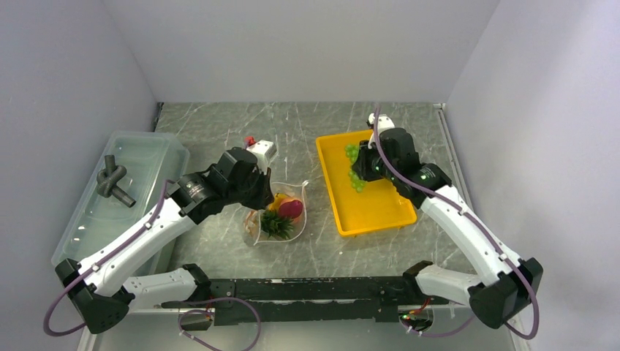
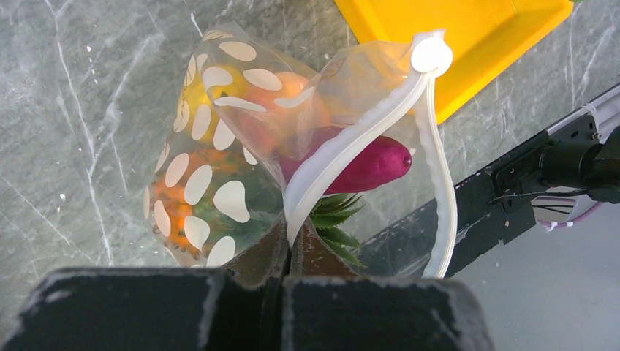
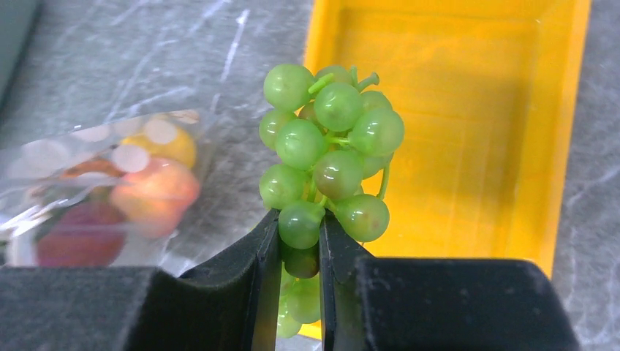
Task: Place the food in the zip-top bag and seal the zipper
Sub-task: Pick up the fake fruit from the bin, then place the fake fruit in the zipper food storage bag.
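Zip-top bag (image 1: 278, 216) of clear crinkly plastic with white dots stands on the grey marbled table (image 1: 307, 124) between the two arms, just left of the yellow tray (image 1: 380, 212) and apart from it. Its mouth gapes open and the zipper (image 2: 351, 142) is not joined: one whitish strip curves up to a round white tab (image 2: 431, 55), and the other runs down the right side of the opening. Inside the zip-top bag lie the pineapple (image 1: 276, 225) with its green spiky crown, the dark red-purple piece (image 2: 373, 164) and the peach-coloured round fruit (image 2: 285, 91). A yellow piece (image 2: 191, 99) shows behind the dots. The left gripper (image 2: 291, 234) has its fingers pressed together on the bag's mouth edge, where the near zipper strip runs down between them, and holds that edge up. The green grape bunch (image 3: 329, 153) is outside the bag, clamped by its lower grapes between the fingers of the right gripper (image 3: 300, 227). In the top view it hangs over the left part of the tray, near the bag but not touching it. Well to the left, past the left arm, sits a translucent lidded bin (image 1: 153, 157) with a dark grey knotted object (image 1: 113, 184) resting on its lid.
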